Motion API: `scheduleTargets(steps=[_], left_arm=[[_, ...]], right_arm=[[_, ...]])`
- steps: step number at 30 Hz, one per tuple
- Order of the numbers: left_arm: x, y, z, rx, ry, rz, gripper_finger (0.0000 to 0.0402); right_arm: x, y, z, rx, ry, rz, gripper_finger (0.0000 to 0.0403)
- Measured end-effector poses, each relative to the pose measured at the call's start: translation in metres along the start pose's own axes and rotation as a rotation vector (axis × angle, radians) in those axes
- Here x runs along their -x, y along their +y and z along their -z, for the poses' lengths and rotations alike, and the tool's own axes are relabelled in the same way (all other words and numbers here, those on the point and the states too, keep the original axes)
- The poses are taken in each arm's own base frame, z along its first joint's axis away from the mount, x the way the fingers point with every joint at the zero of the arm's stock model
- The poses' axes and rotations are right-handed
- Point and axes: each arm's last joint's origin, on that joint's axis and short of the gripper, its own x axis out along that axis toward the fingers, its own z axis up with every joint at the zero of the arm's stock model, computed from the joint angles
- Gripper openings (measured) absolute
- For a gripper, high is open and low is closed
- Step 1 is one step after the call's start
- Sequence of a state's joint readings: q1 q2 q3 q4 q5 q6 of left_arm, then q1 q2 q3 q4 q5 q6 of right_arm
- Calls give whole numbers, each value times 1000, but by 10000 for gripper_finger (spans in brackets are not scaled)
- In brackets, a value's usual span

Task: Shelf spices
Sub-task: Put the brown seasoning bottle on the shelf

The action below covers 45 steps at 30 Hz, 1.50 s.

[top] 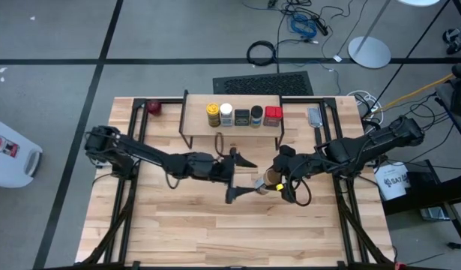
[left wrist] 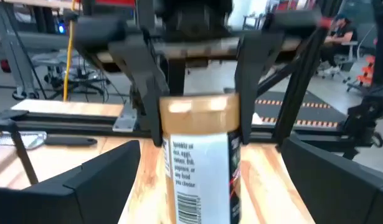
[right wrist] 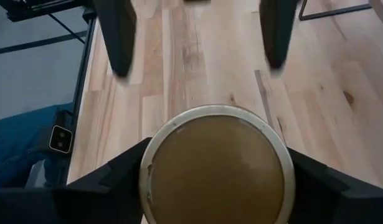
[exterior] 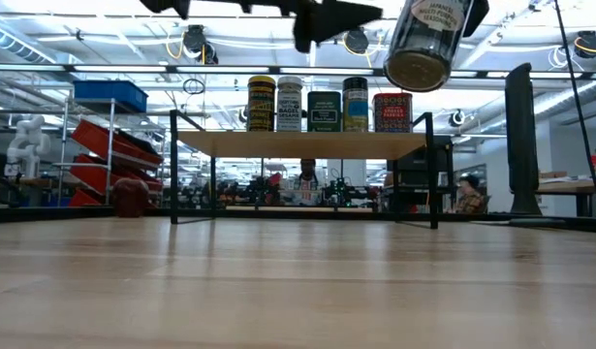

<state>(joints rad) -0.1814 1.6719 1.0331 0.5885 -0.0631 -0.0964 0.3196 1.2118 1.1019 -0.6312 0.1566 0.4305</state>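
Five spices (top: 242, 115) stand in a row on the shelf (top: 193, 103). Mid-table, the right gripper (top: 275, 182) pinches the tan-topped jar (exterior: 425, 39), its label half hidden, while the left gripper (top: 243, 177) hangs spread wide just beside it.

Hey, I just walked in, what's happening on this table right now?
The robot is putting spices on the small shelf. Five containers already stand in a row on its plank: a yellow-topped jar, a white-capped jar, a dark tin, a dark jar and a red tin. The right hand holds the last one, a tan-topped jar, in the air above the table in front of the shelf. The left hand is open right beside it, not gripping.
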Motion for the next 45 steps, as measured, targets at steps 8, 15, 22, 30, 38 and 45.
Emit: scheduleTargets(steps=[8,15,22,30,38,45], left_arm=[[-33,-1,13,-15,146,-13,400],[-45,3,10,-9,142,-62,400],[-48,9,7,-2,137,-42,400],[-48,10,8,19,161,-38,369],[-48,10,7,-5,153,-27,295],[-48,10,7,-6,153,-18,280]], right_arm=[[0,0,0,-2,0,0,274],[0,0,0,4,-4,-1,275],[0,0,-1,4,-7,-3,274],[0,0,0,9,-6,2,274],[0,0,0,9,-7,7,274],[0,0,0,14,-6,8,274]])
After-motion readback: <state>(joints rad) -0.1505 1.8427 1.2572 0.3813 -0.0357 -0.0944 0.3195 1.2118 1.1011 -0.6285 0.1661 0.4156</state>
